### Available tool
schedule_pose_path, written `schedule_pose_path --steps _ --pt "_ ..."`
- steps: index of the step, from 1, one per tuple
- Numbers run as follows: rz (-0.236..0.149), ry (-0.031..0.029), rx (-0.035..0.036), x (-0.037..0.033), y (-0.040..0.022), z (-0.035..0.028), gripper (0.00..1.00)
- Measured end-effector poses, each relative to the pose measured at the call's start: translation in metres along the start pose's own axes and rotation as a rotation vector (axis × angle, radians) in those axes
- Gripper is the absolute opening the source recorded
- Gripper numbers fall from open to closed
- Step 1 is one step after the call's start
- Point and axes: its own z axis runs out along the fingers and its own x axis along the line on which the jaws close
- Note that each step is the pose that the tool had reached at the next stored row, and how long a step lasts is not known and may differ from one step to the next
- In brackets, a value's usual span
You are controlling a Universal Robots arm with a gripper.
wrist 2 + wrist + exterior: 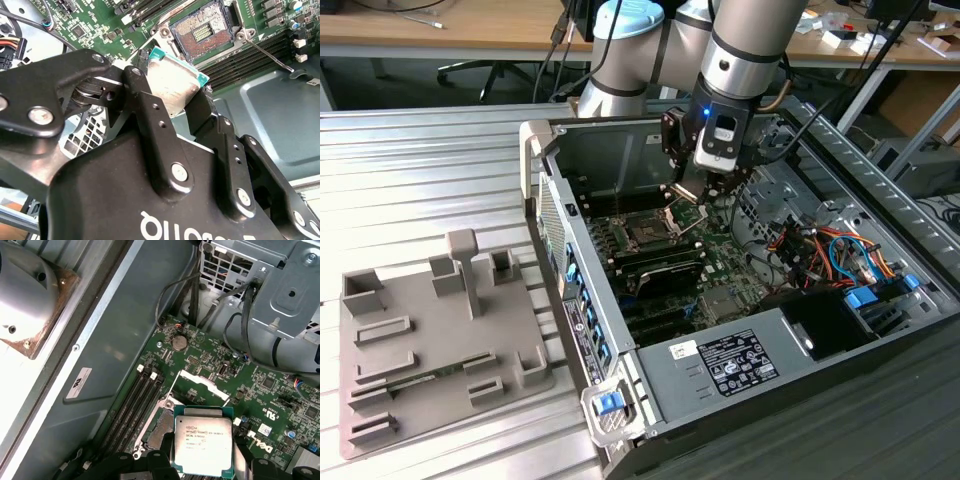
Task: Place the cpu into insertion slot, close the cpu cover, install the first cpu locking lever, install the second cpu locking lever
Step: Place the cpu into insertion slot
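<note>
Second wrist view showed the black two-fingered gripper (169,90) clamped on the small flat square cpu with a dull silver-grey metal top (175,80). The jaws were narrowed onto two opposite edges of the chip, a grip that I judged was chosen to spare its contact face. The cpu hung above the green motherboard (100,15), just beside the socket and not yet seated in it.

The square dark-centred insertion slot with a silver metal rim (205,30) lay bare, its field of pins exposed to receive the chip. In the first wrist view the thin square silver metal cpu cover (205,385) stood swung up on its hinge, away from the opening. A thin silver wire locking lever (267,54) lay released, angled off the slot's corner across the long black memory slots (250,60), so nothing blocked the way down.

In the exterior view the arm reached into the open grey metal computer case (610,150), near its far wall
</note>
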Motion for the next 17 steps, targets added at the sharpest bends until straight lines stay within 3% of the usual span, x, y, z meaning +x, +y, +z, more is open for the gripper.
schedule_pose_path --steps 17 --pt "0.05 -0.0045 -0.001 0.0 0.0 0.0 0.55"
